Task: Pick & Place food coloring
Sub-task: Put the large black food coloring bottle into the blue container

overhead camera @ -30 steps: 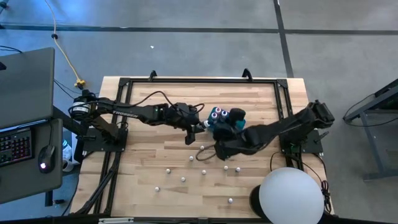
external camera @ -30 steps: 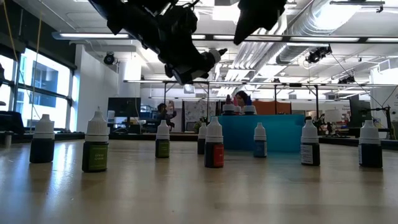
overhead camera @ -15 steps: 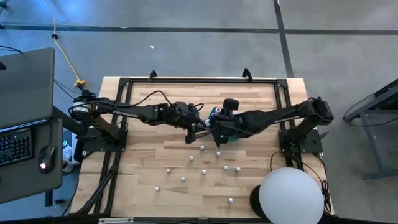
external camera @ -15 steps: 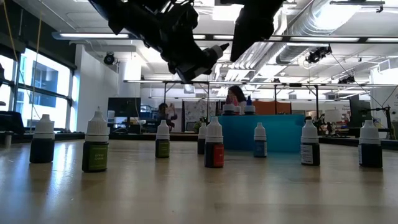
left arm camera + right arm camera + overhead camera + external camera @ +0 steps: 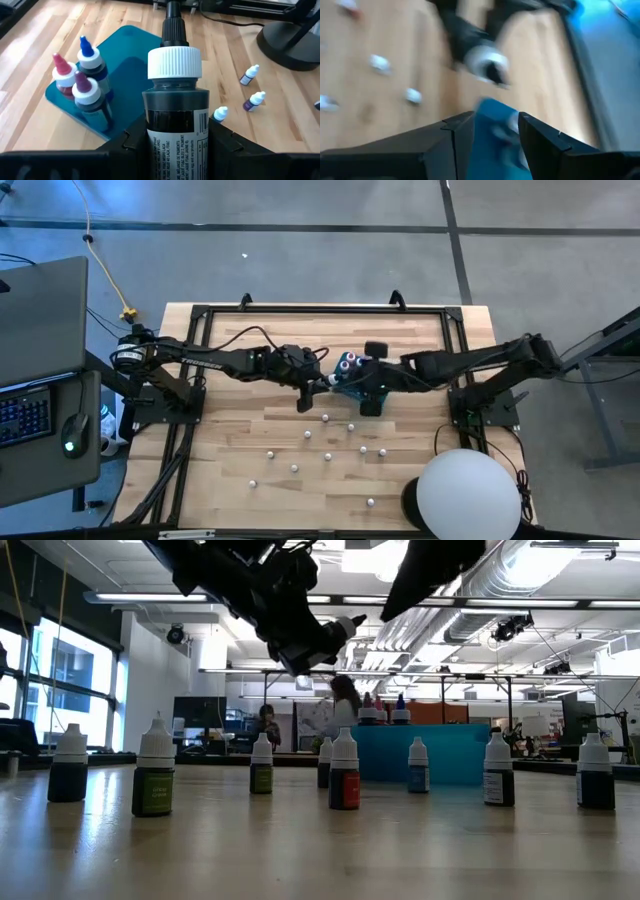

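Note:
My left gripper [image 5: 175, 137] is shut on a dark food coloring bottle [image 5: 175, 112] with a white cap, high over the table's middle [image 5: 312, 386], just left of the teal box [image 5: 350, 380]. Three bottles with pink, blue and dark tops [image 5: 80, 75] stand in the box. Several small white-capped bottles [image 5: 325, 418] stand on their bases on the near half of the table [image 5: 344, 772]. My right gripper [image 5: 495, 120] is open and empty, hovering over the box's near right part [image 5: 368, 400]. My left gripper pinches the bottle's dark body [image 5: 176, 127] between its two fingers, one on each side. The white cap [image 5: 174, 62] points away from the wrist. In the low view the bottle [image 5: 335, 632] is lifted clear, lying tilted with its cap toward the right.
A big white dome on a dark base [image 5: 468, 495] stands at the table's near right corner. Black frame rails [image 5: 320, 308] run along the table's far edge and sides. A desk with keyboard and mouse [image 5: 40, 415] is left of the table. A person [image 5: 340, 710] is in the room behind.
My right gripper has turned and sunk slightly, staying over the box. The left arm and its bottle have stayed nearly still.

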`<action>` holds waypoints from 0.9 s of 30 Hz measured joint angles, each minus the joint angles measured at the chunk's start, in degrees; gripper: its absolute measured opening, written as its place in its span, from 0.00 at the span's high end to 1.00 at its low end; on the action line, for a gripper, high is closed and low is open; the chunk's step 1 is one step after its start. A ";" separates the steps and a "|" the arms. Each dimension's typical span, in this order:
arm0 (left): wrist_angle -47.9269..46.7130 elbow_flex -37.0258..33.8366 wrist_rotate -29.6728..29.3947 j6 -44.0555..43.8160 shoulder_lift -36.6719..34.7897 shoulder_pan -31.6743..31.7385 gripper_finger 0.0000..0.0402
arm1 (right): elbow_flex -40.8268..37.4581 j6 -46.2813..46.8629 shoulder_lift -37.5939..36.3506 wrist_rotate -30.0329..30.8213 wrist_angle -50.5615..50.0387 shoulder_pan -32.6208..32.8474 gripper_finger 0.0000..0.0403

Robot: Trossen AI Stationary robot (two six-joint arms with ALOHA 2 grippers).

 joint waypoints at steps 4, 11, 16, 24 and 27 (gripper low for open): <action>1.57 0.00 2.70 1.62 0.00 0.00 0.69 | -12.39 -0.96 -6.11 -9.20 20.56 -2.12 0.64; 5.44 0.00 7.36 2.67 0.00 -0.09 0.69 | -24.55 1.58 -11.47 -21.03 40.55 -5.20 0.64; 6.22 0.00 7.30 2.67 0.02 0.00 0.69 | -26.18 2.98 -11.90 -21.00 40.44 -5.92 0.64; 8.26 0.04 7.78 2.00 1.23 -0.02 0.69 | -26.15 3.19 -11.92 -20.77 45.02 -5.89 0.64; 7.68 -0.11 7.78 1.95 1.75 0.00 0.69 | -26.15 3.17 -11.87 -20.06 44.53 -5.89 0.64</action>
